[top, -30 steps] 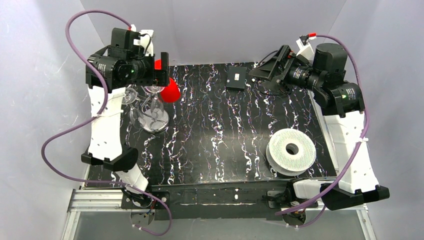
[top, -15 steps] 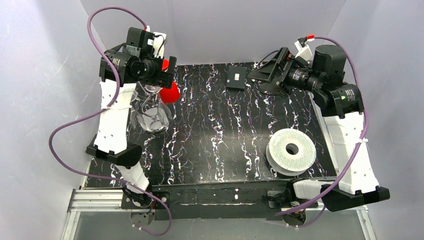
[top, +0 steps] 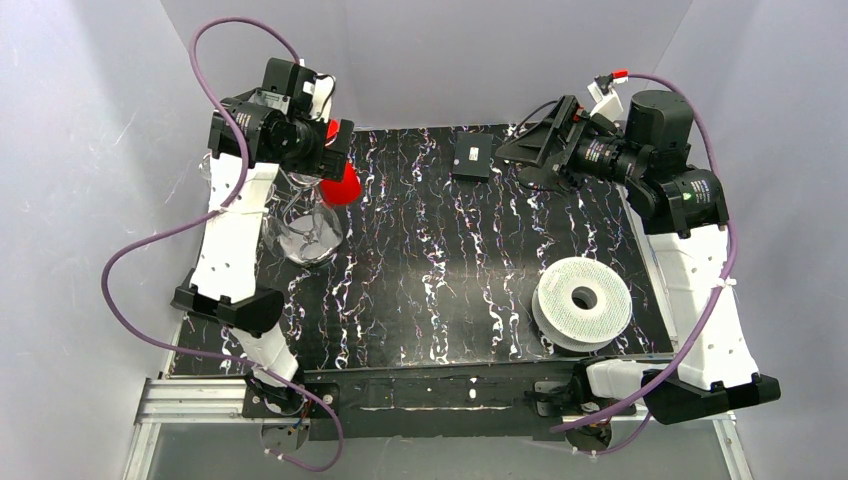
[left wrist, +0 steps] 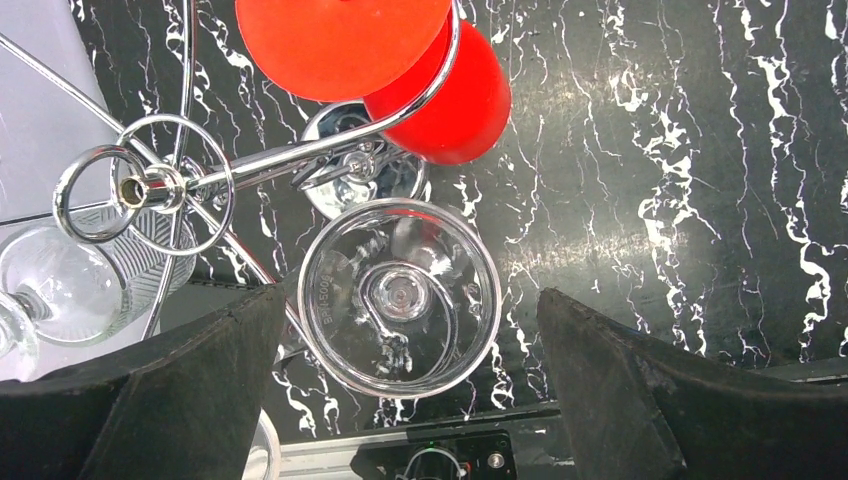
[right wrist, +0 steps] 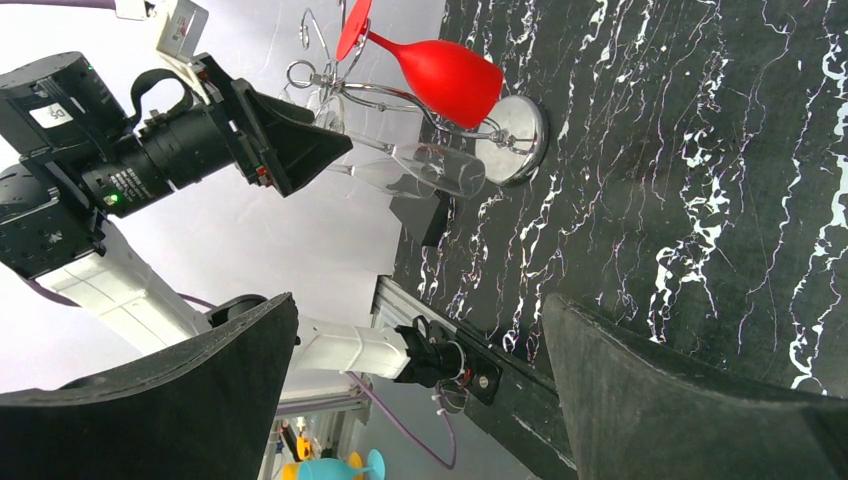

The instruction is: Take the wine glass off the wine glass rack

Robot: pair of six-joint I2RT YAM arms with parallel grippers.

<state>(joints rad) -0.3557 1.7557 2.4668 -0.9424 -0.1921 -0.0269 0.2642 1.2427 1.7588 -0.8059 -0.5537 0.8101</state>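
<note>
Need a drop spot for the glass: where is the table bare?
Bare: the middle of the table, between the wine glass rack and the white spool, up to the small black box. Crowded: the far-left corner around the rack's hanging glasses.

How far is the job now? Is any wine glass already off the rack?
Nothing is off yet: the red glass and a clear glass hang on the rack. In hand: the left gripper is open above the rack, lined up over the clear glass, not closed on it. Left: grip that glass, slide it off its hook and set it down. The right gripper is open, away from the rack.
</note>
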